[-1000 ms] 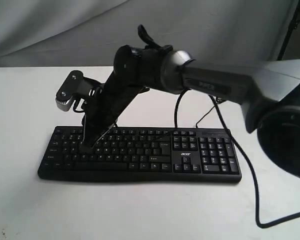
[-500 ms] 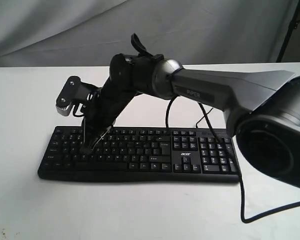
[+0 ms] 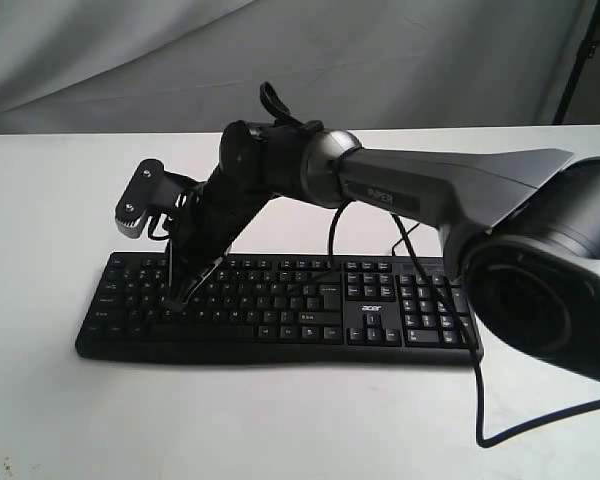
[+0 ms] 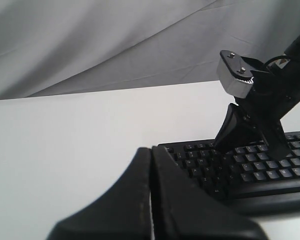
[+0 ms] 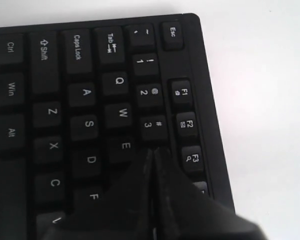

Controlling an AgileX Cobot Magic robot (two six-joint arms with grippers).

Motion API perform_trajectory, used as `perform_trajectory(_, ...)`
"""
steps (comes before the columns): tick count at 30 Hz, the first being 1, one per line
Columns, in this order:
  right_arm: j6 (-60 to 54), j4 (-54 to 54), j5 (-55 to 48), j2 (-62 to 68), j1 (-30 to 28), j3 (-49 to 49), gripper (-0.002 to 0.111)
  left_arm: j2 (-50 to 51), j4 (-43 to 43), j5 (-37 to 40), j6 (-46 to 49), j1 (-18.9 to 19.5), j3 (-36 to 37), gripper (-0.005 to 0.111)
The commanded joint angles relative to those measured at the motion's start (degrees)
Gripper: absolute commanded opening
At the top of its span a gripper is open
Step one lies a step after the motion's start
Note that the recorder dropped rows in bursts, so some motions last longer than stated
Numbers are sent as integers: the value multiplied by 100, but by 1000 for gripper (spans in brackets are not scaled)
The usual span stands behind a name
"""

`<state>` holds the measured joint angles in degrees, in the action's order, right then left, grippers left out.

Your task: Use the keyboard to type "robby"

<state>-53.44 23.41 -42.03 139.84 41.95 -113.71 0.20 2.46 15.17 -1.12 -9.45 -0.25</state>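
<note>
- On the white table (image 3: 280, 420), the black keyboard (image 3: 280, 305) lies flat with its long side across the exterior view. Its thin cable (image 3: 480, 400) runs off from the back edge, right of the middle. The keyboard does not shift during the last second.
- The right arm (image 3: 430, 190) reaches from the right side across to the left part of the keyboard. Compared with one second ago, its long grey link sits lower and further to the left. Its wrist camera (image 3: 140, 197) is also a little lower. The change is small.
- The right gripper (image 3: 177, 293) has its two fingers pressed together into one point and holds nothing. Its tip stays over the same spot of the upper letter rows, slightly nearer to the keys than before.
- The left gripper (image 4: 151, 200) is also clenched and empty. It hangs near the left end of the keyboard, apart from it, and is out of the exterior view.
- The right wrist view shows the tip just beside the E key (image 5: 126, 146) and the 3 key (image 5: 152, 123), on the side where R should be. The R key itself is hidden under the fingers.
- This small descent probably means the first letter, "r", is being pressed now. Whether the key goes down cannot be told, and the other four letters seem still to come.
</note>
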Motion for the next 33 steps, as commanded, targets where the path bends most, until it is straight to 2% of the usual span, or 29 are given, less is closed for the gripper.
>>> perform_trajectory(1,-50,9,46,-34,40,-42,0,-20,27,-31,-16,-36,25,0)
perform_trajectory(33,-13,-54,-22,-34,58,-42,0,-20,27,-31,-16,-36,25,0)
